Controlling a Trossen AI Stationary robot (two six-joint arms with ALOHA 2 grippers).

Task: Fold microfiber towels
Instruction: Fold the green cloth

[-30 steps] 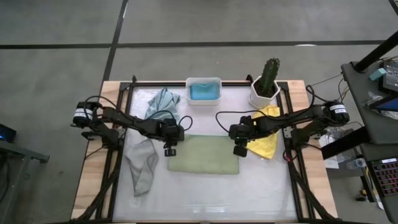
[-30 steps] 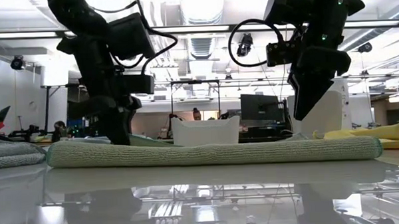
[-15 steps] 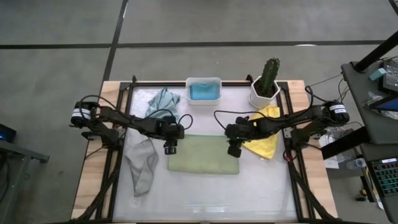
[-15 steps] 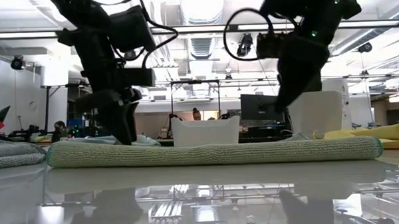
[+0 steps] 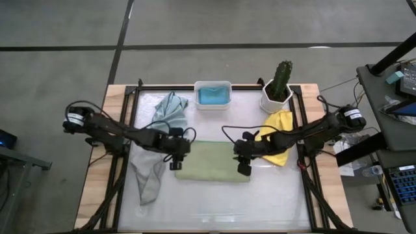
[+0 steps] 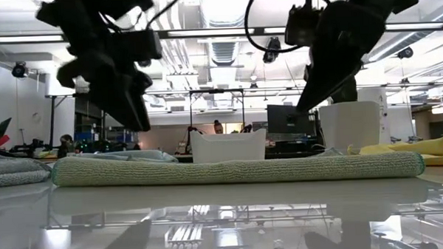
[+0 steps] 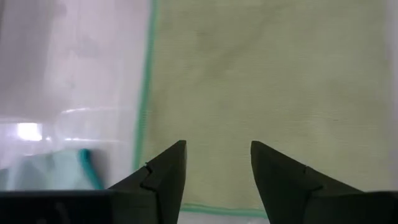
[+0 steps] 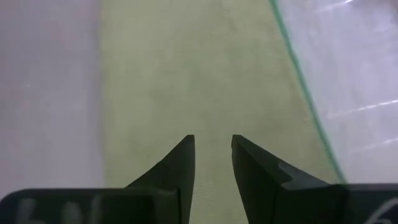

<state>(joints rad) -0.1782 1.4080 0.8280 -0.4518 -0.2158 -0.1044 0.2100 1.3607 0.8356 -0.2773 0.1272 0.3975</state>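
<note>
A sage green towel [image 5: 212, 161] lies folded into a flat oblong at the table's middle, seen also as the green towel [image 6: 230, 168] in the low view. My left gripper [image 5: 174, 165] hangs open above its left end, clear of the cloth [image 7: 267, 74]. My right gripper [image 5: 244, 169] hangs open above its right end, over the cloth [image 8: 186, 74]. In the low view both my left gripper [image 6: 136, 120] and my right gripper [image 6: 307, 103] stand well above the towel, with nothing between their fingers.
A grey towel [image 5: 149, 174] lies crumpled at the left and a pale blue-grey one [image 5: 170, 107] at the far left. A yellow towel [image 5: 278, 148] lies under the right arm. At the far edge stand a white tub [image 5: 212, 86] holding a bright blue towel and a potted cactus [image 5: 278, 88].
My left gripper has risen off the green towel's left end and gone a little toward the near edge. My right gripper has moved toward the near edge and slightly left, tipping further from straight down. The towel has stayed flat in place.
</note>
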